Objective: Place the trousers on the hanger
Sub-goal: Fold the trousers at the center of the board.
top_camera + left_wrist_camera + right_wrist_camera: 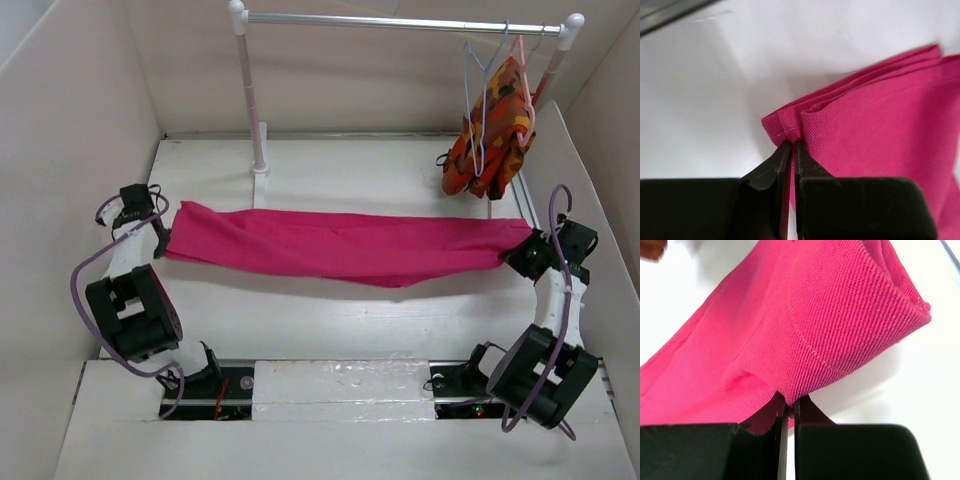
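The magenta-pink trousers (pixel 340 245) lie folded in a long band across the table, stretched between both arms. My left gripper (pixel 163 240) is shut on their left end; in the left wrist view the black fingertips (pixel 791 146) pinch the stitched hem (pixel 785 125). At the right end my right gripper (pixel 520 255) is shut on the cloth, its fingertips (pixel 790 407) nipping a fold of the twill fabric (pixel 840 325). The pale blue-lilac wire hanger (pixel 481 100) hangs from the rail at the back right, in front of a patterned garment.
A white clothes rail (pixel 400 22) on posts stands at the back. An orange, red and yellow garment (pixel 490 140) hangs on a salmon-pink hanger (pixel 524 80) there. White walls enclose the table (pixel 330 320) on the left, back and right.
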